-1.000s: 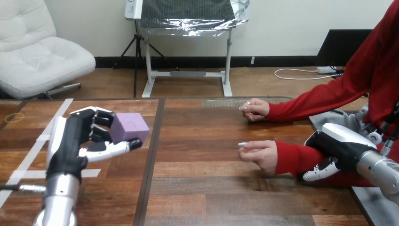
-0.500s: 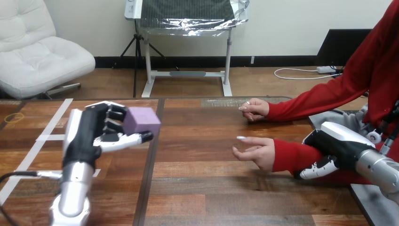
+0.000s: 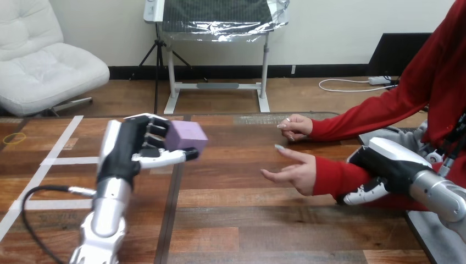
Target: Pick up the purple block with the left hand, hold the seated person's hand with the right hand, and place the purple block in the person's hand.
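Observation:
A purple block (image 3: 187, 136) sits in my left hand (image 3: 134, 150), whose fingers and thumb are curled round it, above the table left of centre. The person's nearer hand (image 3: 291, 171) is held open, thumb up, palm sideways, right of centre, well apart from the block. My right hand (image 3: 378, 171) lies over the red sleeve at that forearm (image 3: 338, 177), with its fingers curled round the underside. The person's other hand (image 3: 295, 126) rests on the table farther back.
White tape strips (image 3: 55, 161) mark the wooden table (image 3: 242, 225) at the left. A dark seam (image 3: 171, 214) runs down the tabletop under my left hand.
My left hand has carried the purple block to the right, toward the person. The person's nearer hand has opened its fingers and spread its thumb from them. My right hand stays at the red sleeve.

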Controlling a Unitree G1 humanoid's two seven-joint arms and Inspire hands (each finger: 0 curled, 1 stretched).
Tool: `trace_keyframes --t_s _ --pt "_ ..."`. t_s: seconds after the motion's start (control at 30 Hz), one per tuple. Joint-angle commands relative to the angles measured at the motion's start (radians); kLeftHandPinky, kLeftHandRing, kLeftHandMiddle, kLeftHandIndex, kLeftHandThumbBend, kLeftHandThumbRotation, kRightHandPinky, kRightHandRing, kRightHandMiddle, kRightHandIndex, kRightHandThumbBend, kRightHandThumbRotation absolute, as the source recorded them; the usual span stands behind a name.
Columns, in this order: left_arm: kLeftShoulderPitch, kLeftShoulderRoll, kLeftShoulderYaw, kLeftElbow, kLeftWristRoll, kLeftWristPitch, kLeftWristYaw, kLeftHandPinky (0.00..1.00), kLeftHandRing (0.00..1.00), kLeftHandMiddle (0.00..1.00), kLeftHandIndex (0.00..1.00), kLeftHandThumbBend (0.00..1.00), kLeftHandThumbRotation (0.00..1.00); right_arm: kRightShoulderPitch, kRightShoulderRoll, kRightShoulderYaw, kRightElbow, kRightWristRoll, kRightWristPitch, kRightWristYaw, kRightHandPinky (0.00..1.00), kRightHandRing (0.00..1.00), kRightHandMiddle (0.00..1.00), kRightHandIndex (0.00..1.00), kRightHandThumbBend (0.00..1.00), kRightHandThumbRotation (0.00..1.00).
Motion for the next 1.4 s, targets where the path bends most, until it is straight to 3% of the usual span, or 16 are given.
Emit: trace_keyframes --t_s 0.0,0.63,0.93,1.37 --pt "-0.182 -0.03 -0.018 0.062 0.005 -0.047 0.015 0.39 0.43 0.45 0.45 0.63 0.0 -0.086 0.047 -0.046 -0.092 0.051 -0.03 0.001 0.2 0.23 0.28 0.31 0.6 0.22" --pt "-0.26 -0.089 -0.03 0.175 -0.003 -0.075 0.008 0.38 0.42 0.44 0.44 0.64 0.0 -0.097 0.081 -0.043 -0.128 0.059 -0.017 -0.013 0.22 0.25 0.3 0.33 0.63 0.26" --pt "-0.285 -0.108 -0.059 0.213 0.023 -0.086 0.024 0.37 0.41 0.43 0.44 0.65 0.0 -0.106 0.096 -0.044 -0.14 0.06 0.0 -0.008 0.24 0.26 0.31 0.32 0.64 0.31" --pt "-0.314 -0.153 -0.062 0.252 0.007 -0.076 0.0 0.36 0.41 0.43 0.43 0.66 0.0 -0.125 0.115 -0.043 -0.142 0.055 0.005 -0.01 0.24 0.27 0.31 0.32 0.63 0.3"
